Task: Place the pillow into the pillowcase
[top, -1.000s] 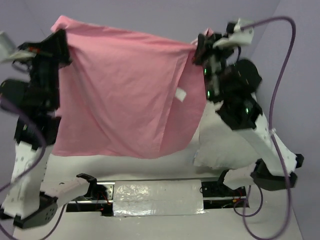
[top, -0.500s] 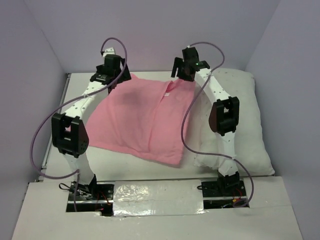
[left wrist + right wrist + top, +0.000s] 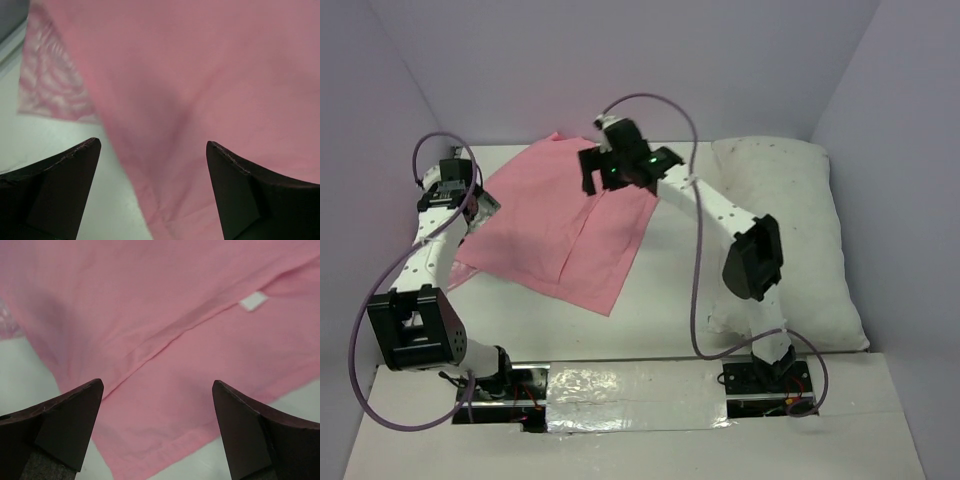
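Pillowcase (image 3: 565,225) lies flat on the far-left part of the desk (image 3: 650,320), matte side up. A bit of patterned satin (image 3: 47,85) shows at its left corner. Pillow (image 3: 790,230) lies along the right edge of the desk, far right corner down toward the near edge, apart from the case except perhaps under the right arm, where it can't be seen.

Left gripper (image 3: 152,145) hangs over the case's left edge, jaws wide, nothing in them. Right gripper (image 3: 157,382) hangs over the far-middle of the case, jaws also wide and empty.

Step in hand, likely: find the case's mouth and take one layer only. The right wrist view shows a diagonal fold (image 3: 185,322) running up to a white tag (image 3: 252,301), probably the hem flap. Come down on that fold edge-on and pinch shallowly so the lower layer stays free. The left gripper should take the same hem further along, not the closed side.

Room: bare desk near the case's near edge and between case and pillow. The left wall (image 3: 380,150) stands close beside the left arm, so there's little room to swing outward.
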Controlling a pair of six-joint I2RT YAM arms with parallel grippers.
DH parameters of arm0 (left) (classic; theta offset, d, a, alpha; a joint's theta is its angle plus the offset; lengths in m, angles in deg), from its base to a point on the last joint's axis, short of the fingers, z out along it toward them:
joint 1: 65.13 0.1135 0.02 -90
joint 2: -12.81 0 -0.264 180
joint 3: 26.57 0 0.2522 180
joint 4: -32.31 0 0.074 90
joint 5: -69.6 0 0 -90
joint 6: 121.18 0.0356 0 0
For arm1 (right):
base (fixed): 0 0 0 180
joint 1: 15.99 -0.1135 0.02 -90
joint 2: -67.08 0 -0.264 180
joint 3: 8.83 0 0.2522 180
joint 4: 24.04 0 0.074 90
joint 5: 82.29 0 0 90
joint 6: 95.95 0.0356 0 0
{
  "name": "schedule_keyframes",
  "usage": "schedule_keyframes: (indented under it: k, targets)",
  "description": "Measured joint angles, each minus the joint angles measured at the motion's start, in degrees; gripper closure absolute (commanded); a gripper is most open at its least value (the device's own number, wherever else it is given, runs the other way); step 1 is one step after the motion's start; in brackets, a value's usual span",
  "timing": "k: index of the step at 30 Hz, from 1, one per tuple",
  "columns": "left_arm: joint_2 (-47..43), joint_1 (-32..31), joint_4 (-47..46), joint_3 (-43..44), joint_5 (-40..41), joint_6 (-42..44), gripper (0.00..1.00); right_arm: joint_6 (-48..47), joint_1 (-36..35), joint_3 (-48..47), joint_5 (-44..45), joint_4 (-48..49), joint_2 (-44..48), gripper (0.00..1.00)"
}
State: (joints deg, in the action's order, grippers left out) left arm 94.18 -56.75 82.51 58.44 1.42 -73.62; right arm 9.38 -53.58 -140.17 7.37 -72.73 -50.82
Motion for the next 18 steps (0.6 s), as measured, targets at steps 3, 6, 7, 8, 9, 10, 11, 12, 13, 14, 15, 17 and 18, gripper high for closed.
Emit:
schedule_keyframes:
  k: [3,6,7,8,9,10,11,12,13,14,15,17,18]
  targets:
    - [-0.2,2.3,4.1,-3.5,0.2,-2.1,0.01,-2.6,-5.9,-2.3,-1.3,-0.1,-6.1,0.03]
    - [-1.5,4.8,4.7,-5.3,-0.6,-3.2,0.01,-4.5,-9.3,-3.4,-1.8,-0.6,-12.5,0.06]
    - [-2.0,5.4,4.7,-5.5,-0.7,-3.3,0.01,-4.8,-9.9,-3.5,-2.1,-1.1,-14.1,0.06]
    - [-2.5,6.3,4.8,-5.6,-0.8,-3.3,0.01,-5.1,-10.3,-3.2,-2.7,-1.5,-15.6,0.06]
    - [-3.0,7.0,4.8,-5.6,-0.8,-3.5,0.01,-5.6,-10.6,-2.2,-3.5,-1.6,-16.2,0.06]
    - [-3.3,7.5,4.8,-5.6,-0.9,-3.5,0.01,-6.1,-10.7,-0.7,-3.6,-1.6,-16.3,0.06]
    - [-3.7,7.8,4.8,-5.6,-1.0,-3.5,0.01,-6.8,-11.0,1.1,-3.5,-1.5,-16.2,0.06]
    - [-3.9,8.0,4.8,-5.6,-1.2,-3.7,0.01,-7.6,-11.2,3.1,-3.5,-1.2,-15.8,0.06]
    - [-4.0,8.0,4.9,-5.6,-1.2,-3.9,0.01,-8.1,-11.3,4.7,-3.3,-1.1,-15.7,0.07]
    - [-4.0,8.0,4.9,-5.6,-1.4,-4.1,0.01,-8.8,-11.4,6.4,-3.4,-1.1,-15.5,0.09]
    - [-4.0,8.0,4.9,-5.7,-1.5,-4.1,0.01,-9.6,-11.6,8.2,-2.9,-0.9,-15.4,0.09]
    - [-4.0,8.0,5.0,-5.7,-1.9,-4.2,0.01,-9.4,-11.9,10.9,-2.9,0.4,-13.4,0.10]
    - [-4.0,8.0,5.0,-5.7,-2.2,-4.2,0.01,-9.2,-12.0,13.1,-2.6,0.9,-12.3,0.11]
